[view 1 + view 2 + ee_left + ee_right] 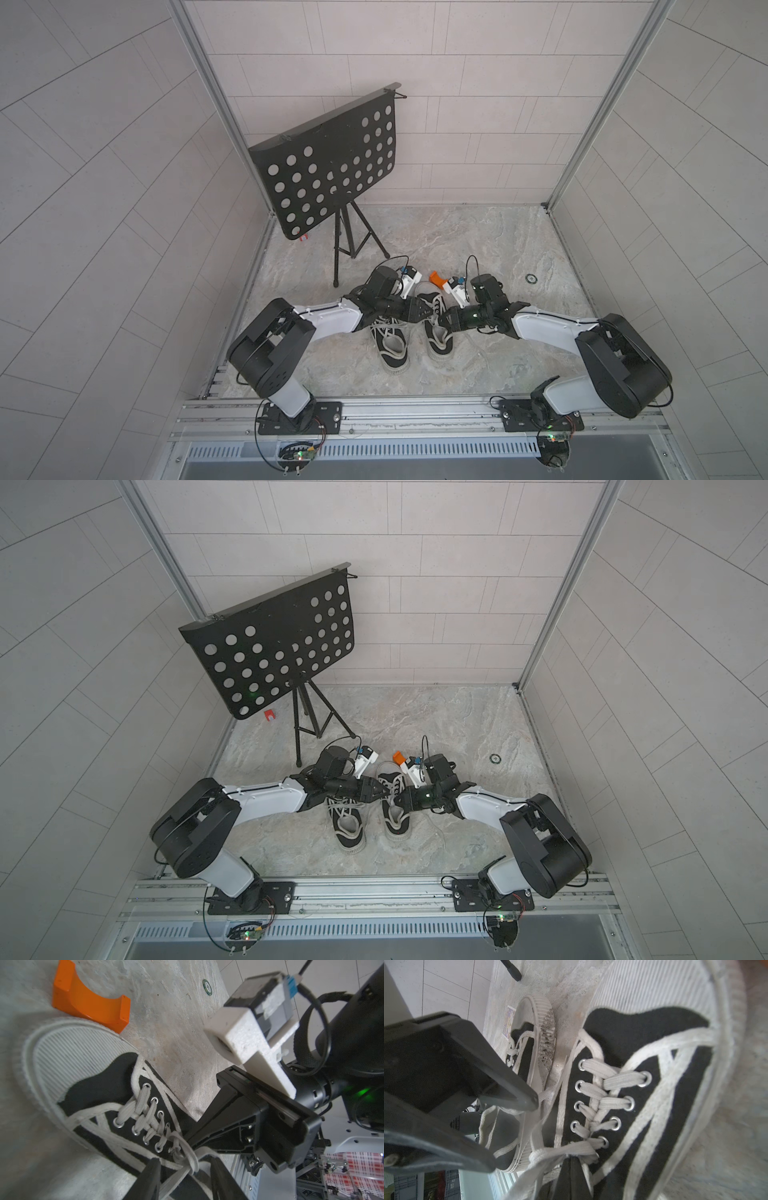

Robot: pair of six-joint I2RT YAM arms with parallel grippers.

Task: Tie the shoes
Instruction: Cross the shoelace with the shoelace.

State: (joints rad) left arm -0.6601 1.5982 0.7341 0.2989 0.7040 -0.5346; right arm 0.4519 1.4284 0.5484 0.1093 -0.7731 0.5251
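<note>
Two black shoes with whitish laces lie side by side on the stone floor in both top views, the left shoe point(391, 347) and the right shoe point(435, 332). Both grippers meet over the right shoe's lacing. My left gripper point(187, 1169) is open, its fingers point(152, 1176) standing either side of a crossed lace point(188, 1159) without pinching it. My right gripper point(573, 1169) is shut on the lace point(560, 1153) just below the lowest eyelets of the right shoe point(643, 1047). The left shoe point(529, 1043) lies behind, partly hidden by the left gripper's fingers.
An orange curved block point(437, 277) lies just beyond the right shoe's toe. A black perforated music stand point(328, 166) on a tripod stands at the back left. A small round disc point(531, 278) lies on the floor to the right, and a small red piece point(270, 715) under the stand.
</note>
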